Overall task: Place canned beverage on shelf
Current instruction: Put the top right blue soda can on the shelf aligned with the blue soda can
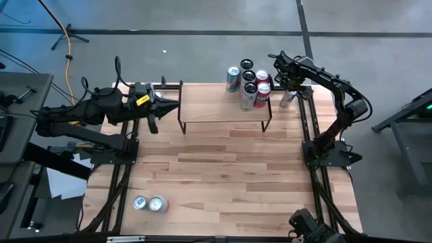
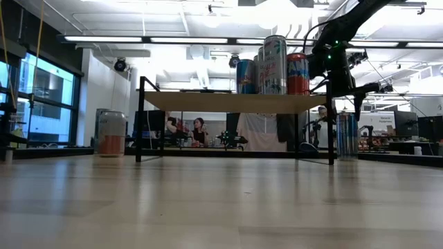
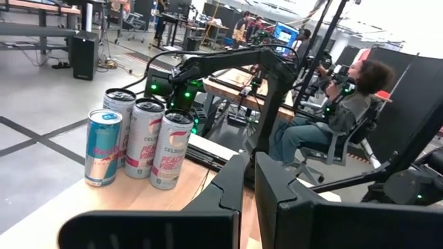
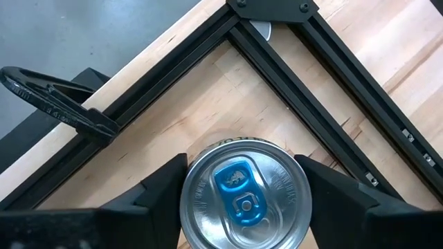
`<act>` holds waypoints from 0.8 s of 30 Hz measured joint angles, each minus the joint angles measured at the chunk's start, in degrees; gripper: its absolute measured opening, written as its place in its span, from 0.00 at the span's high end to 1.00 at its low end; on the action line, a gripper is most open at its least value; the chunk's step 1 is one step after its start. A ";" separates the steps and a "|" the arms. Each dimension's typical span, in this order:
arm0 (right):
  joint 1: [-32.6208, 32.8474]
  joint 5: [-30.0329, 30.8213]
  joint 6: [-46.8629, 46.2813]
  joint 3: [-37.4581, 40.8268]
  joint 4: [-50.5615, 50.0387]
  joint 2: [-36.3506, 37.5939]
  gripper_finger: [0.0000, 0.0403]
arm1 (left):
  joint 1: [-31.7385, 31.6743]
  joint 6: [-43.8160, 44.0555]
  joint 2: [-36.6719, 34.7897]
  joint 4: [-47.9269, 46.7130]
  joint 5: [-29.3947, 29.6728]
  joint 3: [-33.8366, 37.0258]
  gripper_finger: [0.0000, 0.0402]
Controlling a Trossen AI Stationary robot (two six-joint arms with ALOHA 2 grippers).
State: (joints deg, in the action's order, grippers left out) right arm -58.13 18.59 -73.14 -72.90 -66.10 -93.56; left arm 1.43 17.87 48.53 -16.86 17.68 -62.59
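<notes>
The step in hand looked like the pick-up: the right gripper (image 4: pixel 239 187) hung directly over a silver can with a blue pull tab (image 4: pixel 243 190) that stood upright on the tabletop (image 1: pixel 223 175), just outside the right end of the shelf (image 1: pixel 223 108), with its two fingers closed on the can's top. In the low view that same can (image 2: pixel 347 135) stood on the table right under the gripper, beside the shelf's leg and below its plank. The next move, as I judged it, called for lifting the can clear above the plank, and carrying it sideways to a free stretch of shelf away from the cluster of cans (image 1: pixel 248 82) already crowded at the right end. The left gripper (image 1: pixel 160 105) waited off the shelf's left end with its fingers close together, holding nothing. In the left wrist view, the nearest two shelf cans read "CELSIUS" and "PEACH VIBE" (image 3: pixel 170 151), and the blue-and-silver one (image 3: pixel 103 147) looked like a Red Bull. Two more cans (image 1: pixel 149 203) lay close together, near the table's front edge.
</notes>
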 joint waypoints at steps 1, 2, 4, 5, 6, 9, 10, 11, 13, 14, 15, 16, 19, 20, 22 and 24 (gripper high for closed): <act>0.00 0.00 0.02 0.00 -0.14 0.00 0.44 | 0.00 -0.02 0.00 -0.02 0.45 0.00 1.00; 0.00 -0.02 0.04 0.00 -0.23 0.00 0.44 | 0.00 -0.02 0.00 -0.04 0.92 0.00 1.00; 0.00 -0.09 0.09 0.00 -0.42 0.00 0.43 | -0.02 -0.27 0.00 -0.07 1.13 0.00 1.00; 0.00 -0.17 0.09 0.00 -0.48 0.00 0.42 | -0.02 -0.54 0.00 -0.09 1.17 0.00 1.00; 0.00 -0.21 0.11 0.00 -0.51 0.00 0.42 | -0.02 -0.61 0.00 -0.17 1.20 0.00 1.00; 0.00 -0.53 0.60 0.00 -0.69 0.02 0.43 | -0.02 -0.55 0.00 -0.73 1.20 -0.02 1.00; 0.00 -0.58 1.22 0.00 -0.69 0.02 0.44 | -0.01 -0.55 0.00 -1.16 1.20 -0.02 1.00; 0.00 -0.59 1.63 -0.02 -0.73 0.02 0.44 | 0.00 -0.54 0.00 -1.48 1.20 -0.02 1.00; 0.00 -0.63 1.81 -0.04 -1.11 0.02 0.44 | -0.02 -0.55 0.03 -1.91 1.21 -0.02 1.00; 0.00 -0.63 1.83 -0.04 -1.32 0.02 0.44 | 0.00 -0.55 0.04 -1.97 1.21 -0.02 1.00; 0.00 -0.63 1.85 -0.04 -1.46 0.02 0.44 | -0.02 -0.55 0.04 -1.97 1.20 -0.02 1.00; 0.00 -0.63 2.09 -0.04 -1.52 0.04 0.44 | -0.02 -0.54 0.04 -1.97 1.20 -0.02 1.00; 0.02 -0.65 2.58 -0.04 -1.54 0.04 0.44 | 0.00 -0.55 0.04 -2.01 1.20 -0.02 1.00; 0.02 -0.65 2.66 -0.04 -1.55 0.04 0.44 | -0.02 -0.55 0.04 -2.09 1.20 -0.02 1.00; 0.02 -0.68 2.68 -0.04 -1.66 0.04 0.44 | -0.01 -0.52 0.04 -2.52 1.20 -0.02 1.00; 0.02 -0.70 2.69 -0.04 -1.72 0.04 0.44 | -0.01 -0.52 0.04 -2.88 1.20 -0.02 1.00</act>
State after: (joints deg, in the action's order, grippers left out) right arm -58.11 17.89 -70.46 -72.95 -67.81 -93.51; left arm 1.42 17.34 48.58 -19.75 18.87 -62.61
